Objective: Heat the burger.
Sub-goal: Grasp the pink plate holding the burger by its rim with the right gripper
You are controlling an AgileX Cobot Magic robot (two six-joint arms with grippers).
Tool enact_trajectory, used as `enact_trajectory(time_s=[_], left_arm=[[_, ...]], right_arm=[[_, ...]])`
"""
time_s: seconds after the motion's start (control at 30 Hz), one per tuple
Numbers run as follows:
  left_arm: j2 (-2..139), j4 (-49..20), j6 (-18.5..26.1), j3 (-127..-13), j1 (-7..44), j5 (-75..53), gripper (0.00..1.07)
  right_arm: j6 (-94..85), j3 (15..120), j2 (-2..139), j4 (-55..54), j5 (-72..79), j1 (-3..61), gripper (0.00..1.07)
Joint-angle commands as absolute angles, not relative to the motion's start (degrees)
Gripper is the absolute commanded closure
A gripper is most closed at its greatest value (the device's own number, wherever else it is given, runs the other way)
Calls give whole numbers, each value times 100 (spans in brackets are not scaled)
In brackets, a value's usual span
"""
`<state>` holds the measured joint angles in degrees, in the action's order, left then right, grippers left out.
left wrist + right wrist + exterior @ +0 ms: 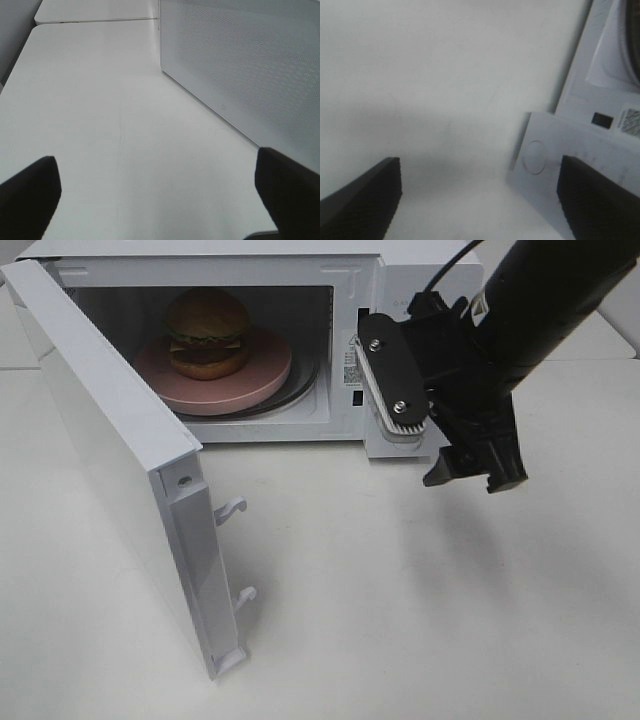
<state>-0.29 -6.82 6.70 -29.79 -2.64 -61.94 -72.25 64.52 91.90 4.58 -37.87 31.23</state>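
The burger (pixel 208 333), with a glossy brown bun, lettuce and cheese, sits on a round pink plate (pixel 260 375) inside the open white microwave (pixel 350 270). My right gripper (pixel 473 478) hangs above the table in front of the microwave's right-hand panel, outside the cavity. In the right wrist view the right gripper (pixel 480 200) is open, with only table and the panel's corner (pixel 580 150) between its fingers. The left arm is out of the exterior view. Its wrist view has the left gripper (pixel 157 200) open over bare table beside the door's perforated outer face (pixel 250 65).
The microwave door (pixel 110 440) swings far out to the front left, its latch hooks (pixel 232 508) pointing right. White table (pixel 400 590) stretches in front of the microwave and under the right arm. A second table edge (pixel 95 15) lies beyond the left gripper.
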Motion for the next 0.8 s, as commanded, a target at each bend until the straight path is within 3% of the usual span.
enact_trajectory(time_s=[0.03, 0.8], left_arm=[[-126, -693, 676, -2956, -258, -6142, 9], [-126, -693, 676, -2956, -258, -6142, 9]], right_arm=[[-7214, 6755, 9408, 539, -3449, 3243, 25], [-7042, 7380, 10216, 945, -2040, 3638, 26]])
